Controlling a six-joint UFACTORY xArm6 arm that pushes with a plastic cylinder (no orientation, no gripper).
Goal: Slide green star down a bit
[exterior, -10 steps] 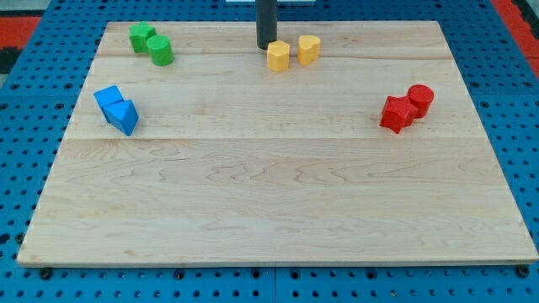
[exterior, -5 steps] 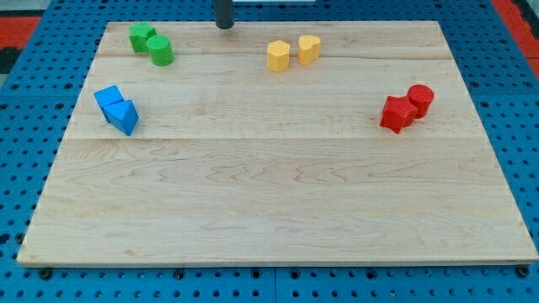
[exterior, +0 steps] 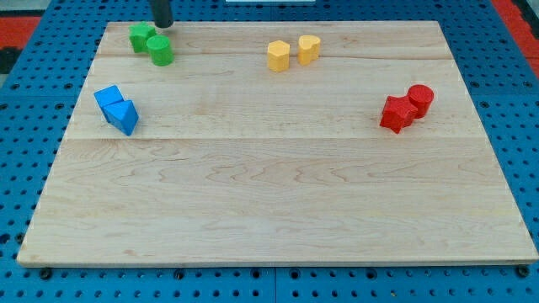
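Green star [exterior: 141, 36] sits near the board's [exterior: 278, 202] top-left corner, touching the green cylinder [exterior: 160, 50] at its lower right. Its star shape is easy to make out. My tip [exterior: 162, 26], just beside its upper right, holds nothing; the rod is cut off by the view's top edge.

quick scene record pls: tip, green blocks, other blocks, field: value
tip: my tip at the view's top edge of the board, just up and right of the green pair
green star: green star, top left, touching the green cylinder
green cylinder: green cylinder, down-right of the star
tip contact: very close to the star, touch cannot be told
blue blocks: two blue blocks, left side, touching
yellow blocks: two yellow blocks, top centre
red blocks: two red blocks, right side
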